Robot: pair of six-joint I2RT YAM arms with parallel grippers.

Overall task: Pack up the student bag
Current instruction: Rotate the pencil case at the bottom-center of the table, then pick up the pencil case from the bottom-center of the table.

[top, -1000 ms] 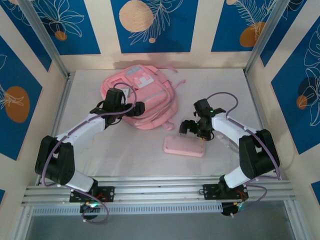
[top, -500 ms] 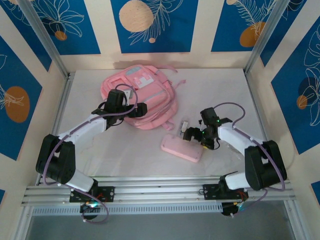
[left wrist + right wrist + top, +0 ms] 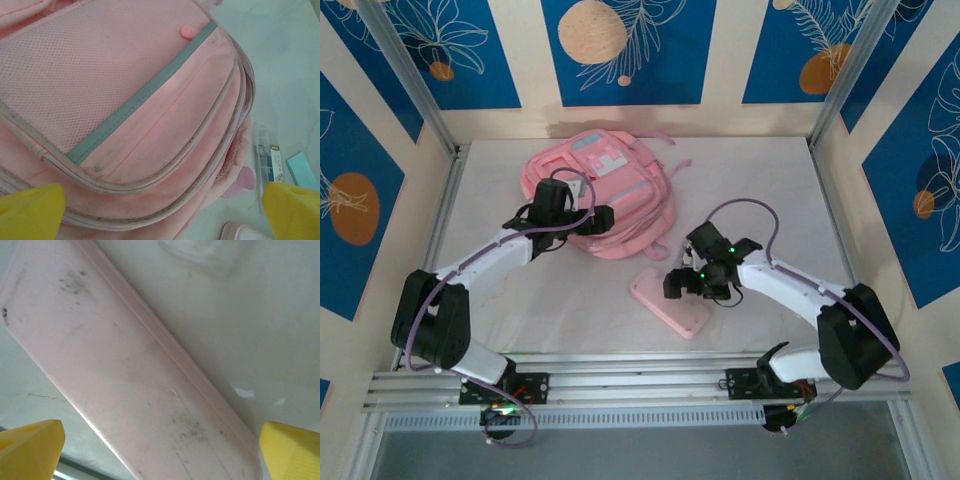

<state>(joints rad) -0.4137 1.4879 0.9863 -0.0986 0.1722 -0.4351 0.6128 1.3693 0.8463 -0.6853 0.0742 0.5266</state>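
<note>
Mesh and soft pink fabric of the student bag [image 3: 125, 100] lay beneath the wide-open, empty jaws of the left gripper [image 3: 160, 205]; the right gripper [image 3: 160, 447], equally spread and empty, hung over a smooth, round-edged pink case [image 3: 125, 380].

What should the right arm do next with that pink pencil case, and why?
Probably lower the right gripper and close on the pencil case. Its jaws stand open above the case, one to each side, not gripping it, and the case lies on the table, outside the student bag.
</note>
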